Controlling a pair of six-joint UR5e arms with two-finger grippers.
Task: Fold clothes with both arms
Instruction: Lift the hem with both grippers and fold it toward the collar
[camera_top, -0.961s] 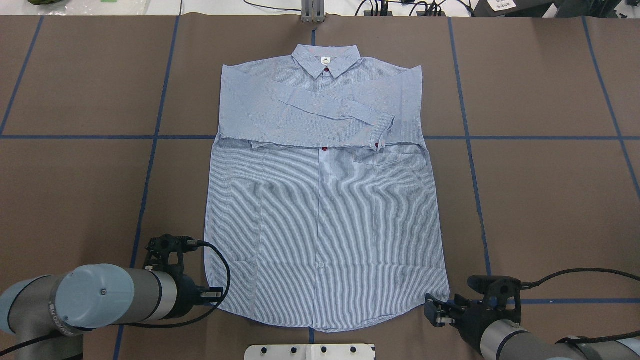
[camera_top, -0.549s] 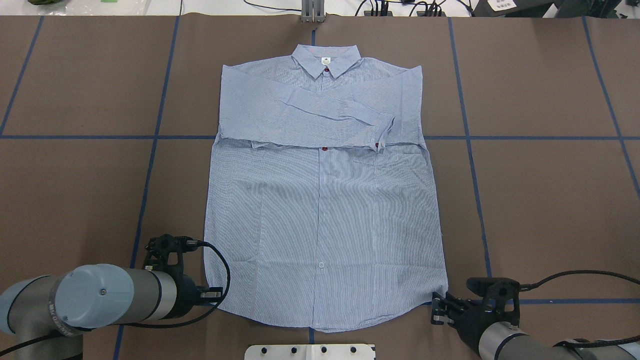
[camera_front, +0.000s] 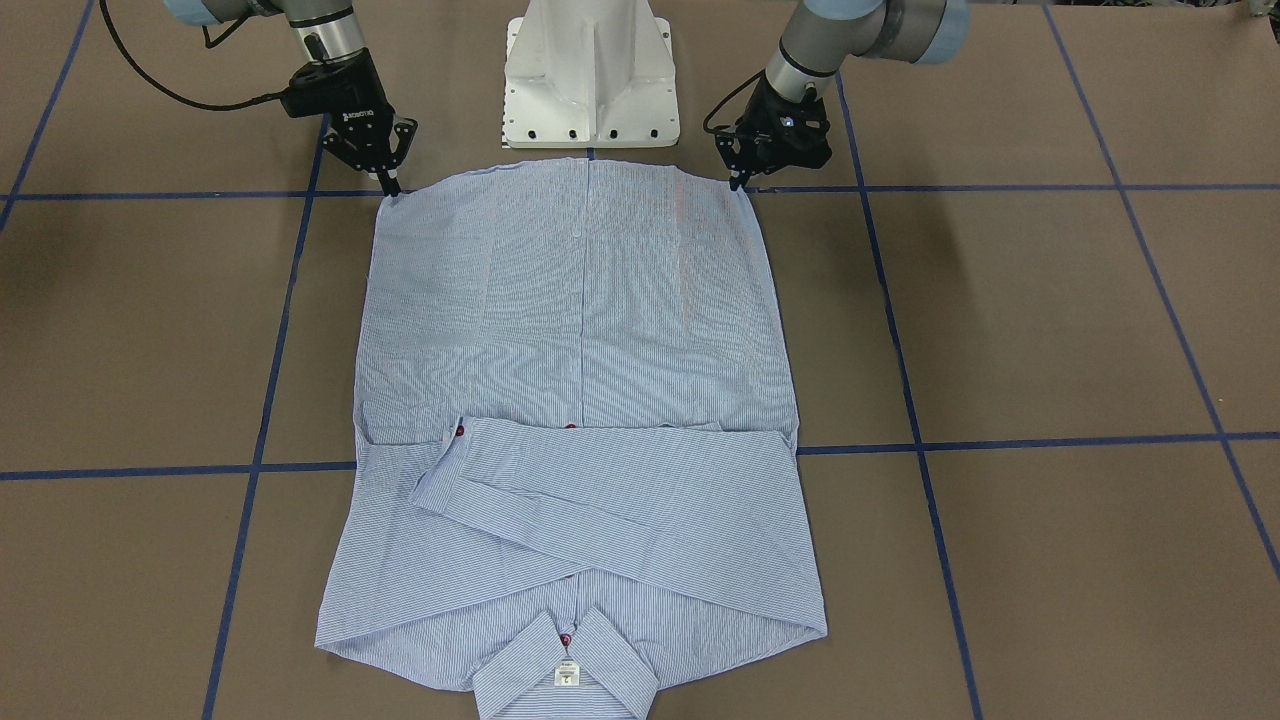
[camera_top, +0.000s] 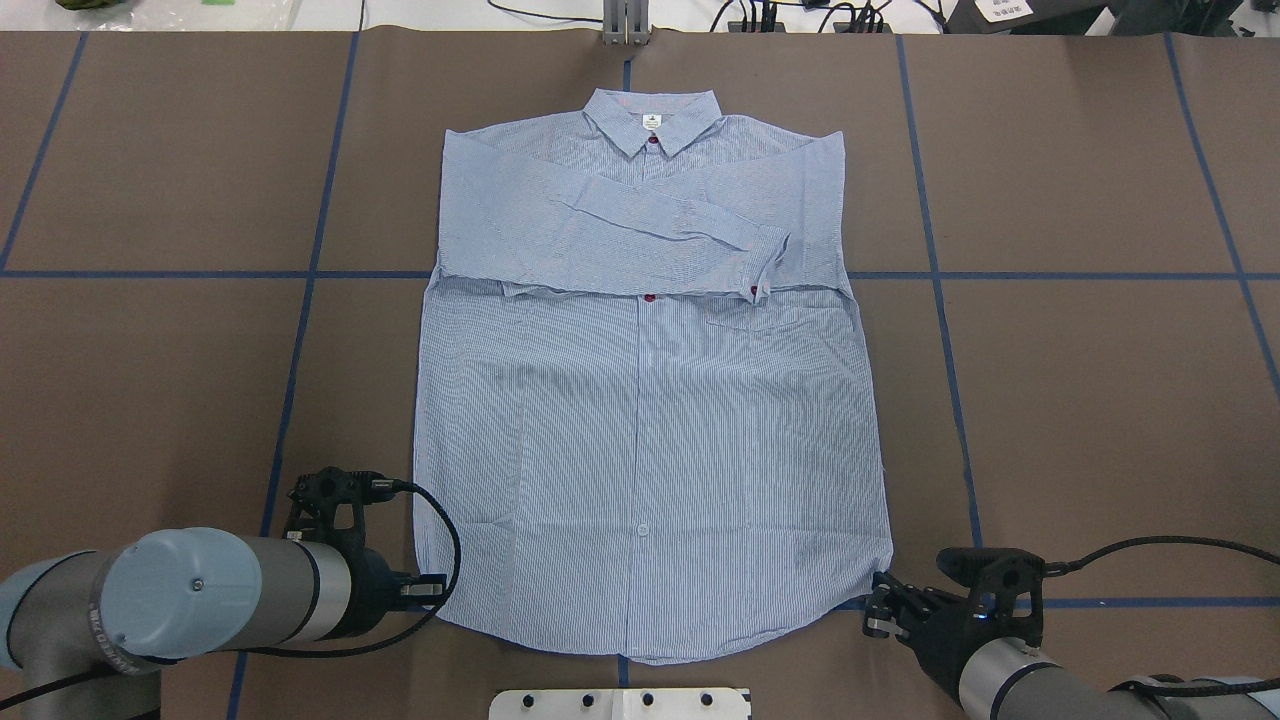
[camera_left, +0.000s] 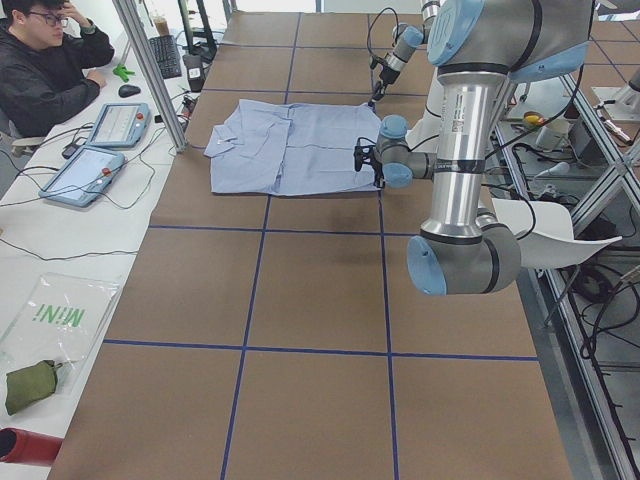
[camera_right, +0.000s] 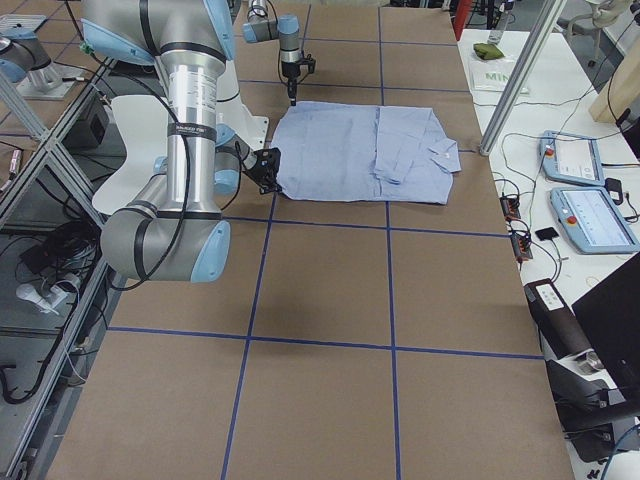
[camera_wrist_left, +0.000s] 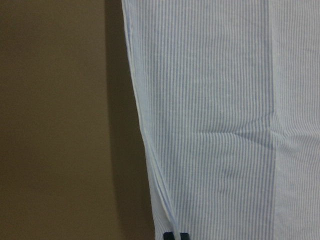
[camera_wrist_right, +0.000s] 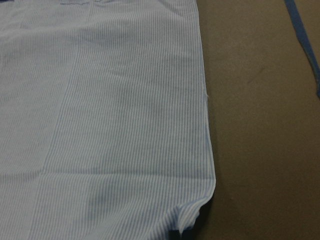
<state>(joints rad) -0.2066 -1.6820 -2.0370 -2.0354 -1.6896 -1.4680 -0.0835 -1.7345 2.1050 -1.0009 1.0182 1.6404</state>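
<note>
The striped light blue shirt (camera_top: 650, 420) lies flat and face up on the brown table, collar at the far side, both sleeves folded across the chest. It also shows in the front-facing view (camera_front: 580, 350). My left gripper (camera_top: 428, 590) sits at the hem's left corner. In the left wrist view its tips (camera_wrist_left: 175, 235) are closed together on the shirt edge (camera_wrist_left: 150, 165). My right gripper (camera_top: 878, 608) is at the hem's right corner, fingers drawn together. In the right wrist view that corner (camera_wrist_right: 192, 212) is puckered. In the front-facing view the left gripper (camera_front: 737, 180) is on the right and the right gripper (camera_front: 388, 185) on the left.
The white pedestal base (camera_front: 590, 80) stands just behind the hem, between the arms. Blue tape lines (camera_top: 300, 330) cross the table. A seated operator (camera_left: 50, 60) and tablets (camera_left: 90, 170) are beyond the collar side, off the table.
My right gripper has moved in to the hem's right corner and its fingers have closed from wide open. The left arm has hardly moved.
</note>
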